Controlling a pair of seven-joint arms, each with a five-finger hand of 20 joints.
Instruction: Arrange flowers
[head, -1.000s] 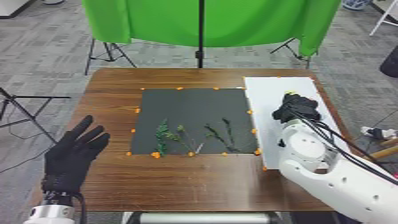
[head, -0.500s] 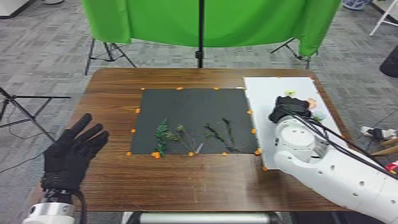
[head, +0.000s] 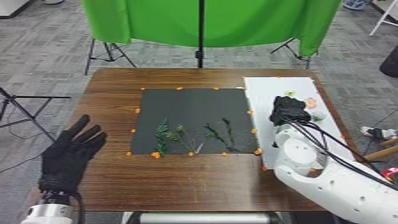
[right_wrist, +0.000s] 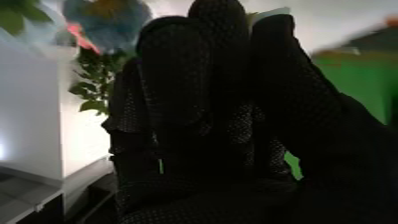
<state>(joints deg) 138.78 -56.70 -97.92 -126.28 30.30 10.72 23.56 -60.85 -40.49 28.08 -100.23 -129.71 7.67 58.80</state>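
In the head view, my right hand (head: 289, 110) is over the left part of the white sheet (head: 266, 90). A yellow-green flower (head: 290, 93) lies beyond it, with a pink flower (head: 311, 103) and a pale green one (head: 318, 116) beside it. Green sprigs (head: 163, 134) and thin stems (head: 229, 134) rest on the lower half of the dark mat (head: 191, 107). My left hand (head: 69, 157) is open at the table's left side. In the right wrist view, a blue flower (right_wrist: 111, 22) and green leaves (right_wrist: 93, 82) appear beyond my right hand (right_wrist: 213, 165); whether it holds anything is unclear.
Orange markers (head: 155, 155) line the mat and sheet edges on the brown table (head: 178, 185). A green cloth (head: 160, 22) on a stand hangs behind the table. Red and yellow items (head: 390, 173) are at the right edge.
My right hand has moved left over the white sheet, and the pink and pale green flowers have come into sight beside it. My left hand has shifted only slightly.
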